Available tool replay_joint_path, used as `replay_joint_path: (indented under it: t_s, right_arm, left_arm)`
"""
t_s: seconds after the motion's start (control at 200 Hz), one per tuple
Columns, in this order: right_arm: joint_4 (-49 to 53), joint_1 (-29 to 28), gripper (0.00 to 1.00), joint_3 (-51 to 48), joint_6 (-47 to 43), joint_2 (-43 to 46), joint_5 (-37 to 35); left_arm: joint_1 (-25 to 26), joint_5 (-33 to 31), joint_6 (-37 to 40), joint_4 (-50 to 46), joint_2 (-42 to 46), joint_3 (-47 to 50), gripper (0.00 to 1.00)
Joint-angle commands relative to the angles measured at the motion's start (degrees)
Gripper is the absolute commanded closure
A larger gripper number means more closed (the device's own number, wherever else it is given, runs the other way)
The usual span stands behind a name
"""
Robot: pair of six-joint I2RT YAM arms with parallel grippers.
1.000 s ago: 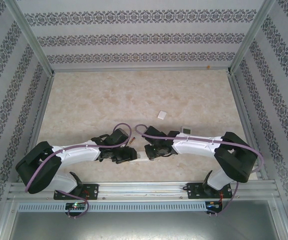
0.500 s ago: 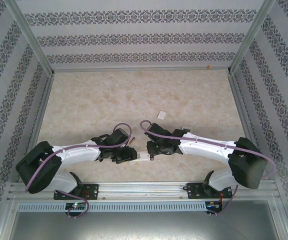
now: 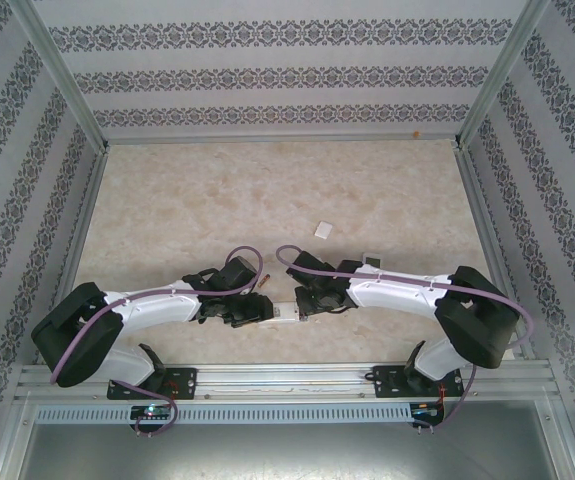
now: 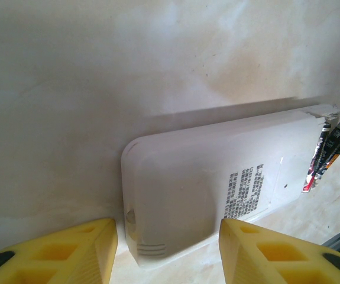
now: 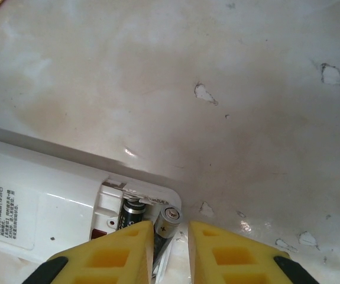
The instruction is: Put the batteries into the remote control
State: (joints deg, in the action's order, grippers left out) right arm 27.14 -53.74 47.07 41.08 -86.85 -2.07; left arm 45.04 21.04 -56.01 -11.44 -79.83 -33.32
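The white remote control (image 4: 205, 183) lies back-up on the table, its rounded end between my left gripper's (image 4: 167, 225) yellow fingers (image 4: 69, 251), which are shut on its sides. At its other end the battery bay (image 5: 113, 204) is uncovered, with one dark battery (image 5: 133, 214) lying in it. A second battery (image 5: 170, 219) leans tilted at the bay's edge, plus end up, between the narrowly open fingers of my right gripper (image 5: 171, 228). It rests against the left finger, with a slit at the right one. From above, both grippers (image 3: 259, 310) (image 3: 307, 303) meet over the remote (image 3: 285, 313).
A small white cover (image 3: 323, 230) lies behind the grippers, and a small grey square thing (image 3: 372, 260) sits by the right forearm. A small dark and orange thing (image 3: 263, 284) lies behind the left wrist. A battery with dark and red print shows at the remote's far end. The frame rail runs just in front.
The right elbow swung out to the right and came partly back, the wrist staying over the remote's end. The right fingers have parted slightly. The left arm has not moved.
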Motion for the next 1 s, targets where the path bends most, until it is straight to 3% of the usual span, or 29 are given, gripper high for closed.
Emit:
replay_joint_path:
  t_s: [0.0,0.714,0.994]
  right_arm:
    - [-0.4,0.3,0.77,-0.9,1.1,-0.9,0.2]
    - [-0.5,-4.4,0.89,-2.1,5.5,-3.1,2.6]
    - [4.8,-5.2,0.93,-2.0,15.3,-9.2,4.8]
  left_arm:
    - [0.8,1.8,-0.6,4.5,-1.8,0.8,0.50]
    - [0.9,2.4,-1.4,6.3,-2.6,1.4,0.51]
    - [1.5,2.0,-2.0,6.9,-1.7,2.3,0.51]
